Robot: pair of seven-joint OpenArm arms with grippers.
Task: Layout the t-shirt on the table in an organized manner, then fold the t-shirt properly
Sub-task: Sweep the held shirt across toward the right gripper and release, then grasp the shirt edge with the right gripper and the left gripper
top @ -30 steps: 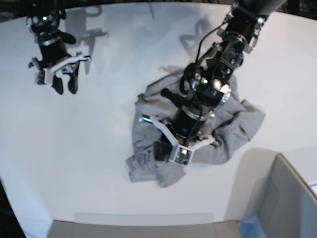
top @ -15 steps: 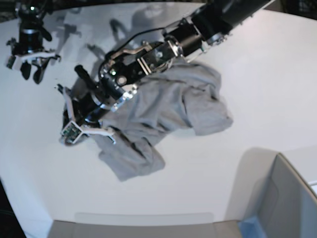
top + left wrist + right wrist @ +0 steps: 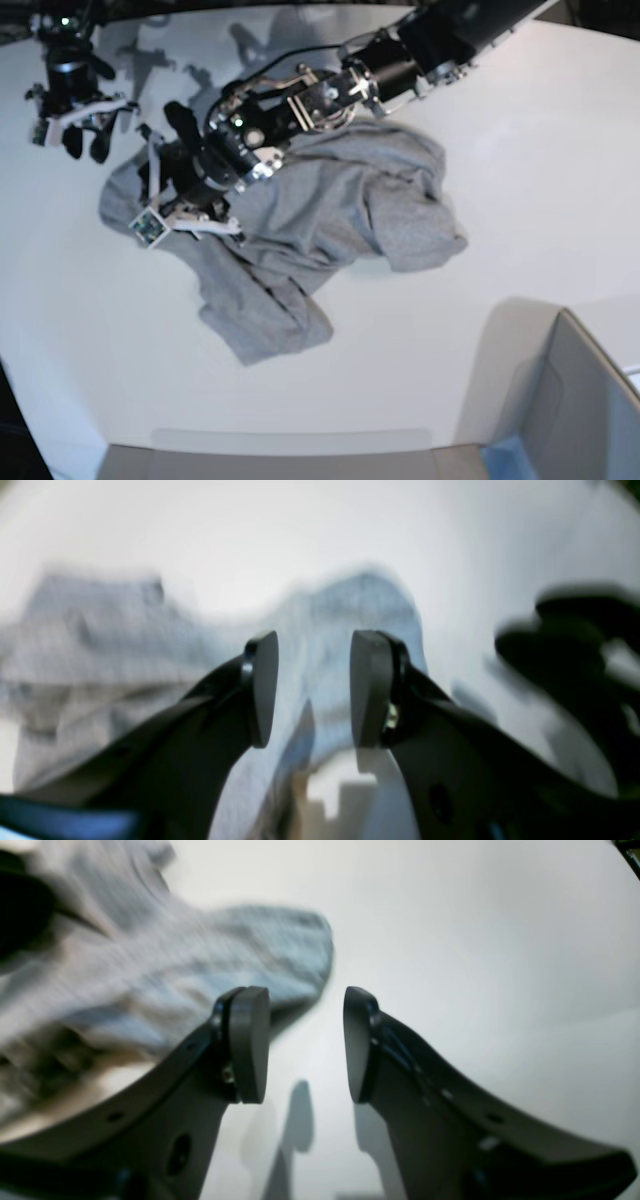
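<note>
Shirt (image 3: pixel 330 220) dragged left | left fingers (image 3: pixel 262 690) apart above it | unheld

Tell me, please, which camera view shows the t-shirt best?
The base view: the whole crumpled t-shirt lies spread on the table. Both wrist views catch only blurred grey folds behind their tools.

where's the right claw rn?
Base view, far upper left: the right claw hangs open over the table, just off the upper-left edge of the crumpled t-shirt and close to the left claw.
</note>
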